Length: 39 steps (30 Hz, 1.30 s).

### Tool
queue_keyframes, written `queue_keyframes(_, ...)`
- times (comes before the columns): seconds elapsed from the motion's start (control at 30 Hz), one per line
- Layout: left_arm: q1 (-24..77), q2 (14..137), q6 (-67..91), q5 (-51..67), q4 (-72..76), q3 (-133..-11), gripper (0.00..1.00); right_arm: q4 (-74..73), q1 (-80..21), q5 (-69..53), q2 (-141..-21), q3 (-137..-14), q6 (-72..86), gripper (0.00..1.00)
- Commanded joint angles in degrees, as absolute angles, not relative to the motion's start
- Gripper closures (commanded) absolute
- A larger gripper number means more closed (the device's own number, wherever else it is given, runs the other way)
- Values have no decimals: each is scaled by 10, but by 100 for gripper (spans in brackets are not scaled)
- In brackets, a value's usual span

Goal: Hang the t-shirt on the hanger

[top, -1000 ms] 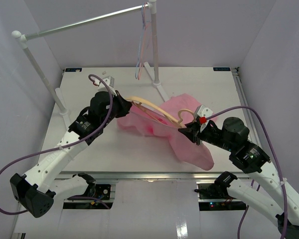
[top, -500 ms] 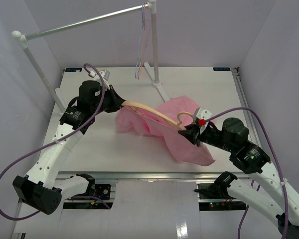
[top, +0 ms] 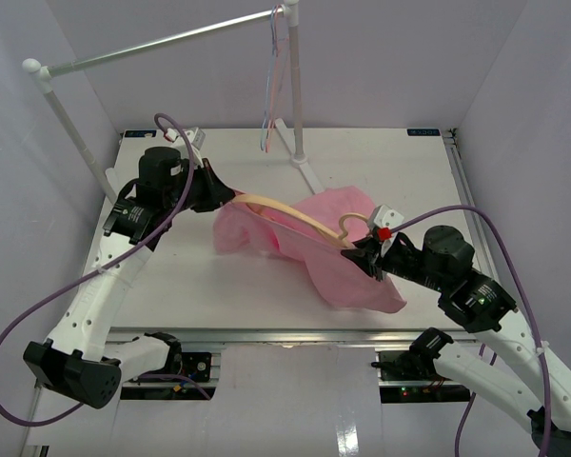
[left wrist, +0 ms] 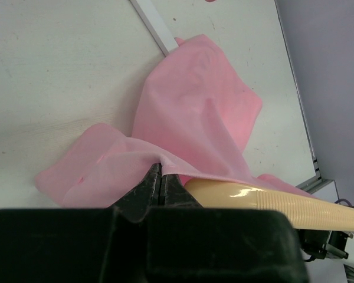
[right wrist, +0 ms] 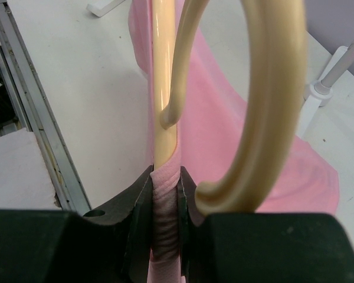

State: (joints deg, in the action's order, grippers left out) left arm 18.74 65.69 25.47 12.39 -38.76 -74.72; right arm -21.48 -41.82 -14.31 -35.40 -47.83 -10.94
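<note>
The pale tan hanger [top: 290, 215] is held slanted above the table, its hook [top: 350, 226] at the right end. The light pink t-shirt [top: 343, 262] drapes over it and trails onto the table. My left gripper [top: 230, 197] is shut on a thin fold of the t-shirt [left wrist: 194, 106], right beside the tip of the hanger arm [left wrist: 271, 197]. My right gripper [top: 366, 252] is shut at the hanger's neck, with bunched pink cloth [right wrist: 165, 200] wrapped between its jaws. The hook [right wrist: 271, 88] curls just right of them, and the hanger arm [right wrist: 164, 76] runs away from the camera.
A clothes rack spans the back, with its rod [top: 162, 45] overhead, one post [top: 76, 133] at the left and a base [top: 306, 173] behind the t-shirt. Thin pink and blue hangers [top: 271, 86] dangle from the rod. A metal rail [top: 266, 333] edges the table front.
My left gripper has drawn back and to the left with the t-shirt's edge, stretching the cloth along the hanger arm. The right gripper has barely moved.
</note>
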Motion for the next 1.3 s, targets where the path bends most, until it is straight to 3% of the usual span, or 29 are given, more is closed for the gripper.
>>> queue_keyframes(0.0,135,633,202,20,-365,-768,100,-292,-414,-124,-355,-500,-112,92)
queue_keyframes(0.17,136,636,182,-10,-387,-815,100,-300,-415,-116,-368,-501,-109,92)
queue_keyframes(0.5,155,665,176,253,-385,-812,100,-266,-414,-162,-439,-535,-99,92)
queue_keyframes(0.9,297,657,192,181,-386,-748,100,-174,-420,-202,-538,-580,-59,92)
queue_keyframes(1.27,325,686,183,174,-385,-727,100,-121,-479,-212,-581,-567,-62,92)
